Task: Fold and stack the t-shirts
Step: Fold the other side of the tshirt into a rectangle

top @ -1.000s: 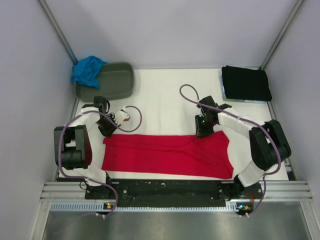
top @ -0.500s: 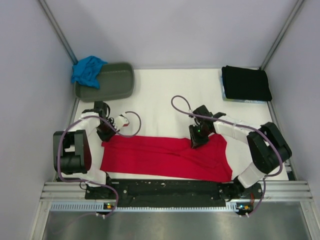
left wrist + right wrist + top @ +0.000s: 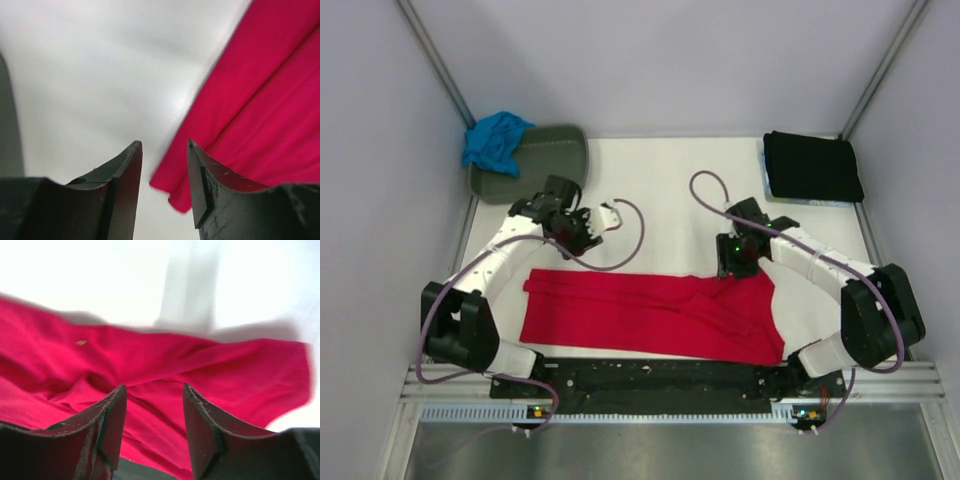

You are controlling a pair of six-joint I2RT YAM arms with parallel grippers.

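The red t-shirt point(image 3: 640, 315) lies folded into a long band across the near part of the table. My left gripper point(image 3: 580, 235) hovers above the table just beyond the band's far left corner. In its wrist view that gripper point(image 3: 164, 145) is open, with the red cloth point(image 3: 260, 110) below and nothing between the fingers. My right gripper point(image 3: 732, 265) stands open over the band's far edge, right of centre. Its wrist view shows the gripper point(image 3: 154, 387) with rumpled red cloth point(image 3: 175, 365) beneath the jaws, not clamped. The black t-shirt point(image 3: 812, 167) lies folded at the back right. The turquoise t-shirt point(image 3: 495, 140) is bunched at the back left.
A grey-green oval tub point(image 3: 545, 160) sits at the back left, with the turquoise shirt draped over its left rim. White table surface point(image 3: 660, 190) stretches between the tub and the black shirt. Walls close in on the left, right and back.
Both grippers have opened and let go of the red shirt's far edge. The left arm has lifted and swung toward the table's middle. The right gripper has shifted slightly right.
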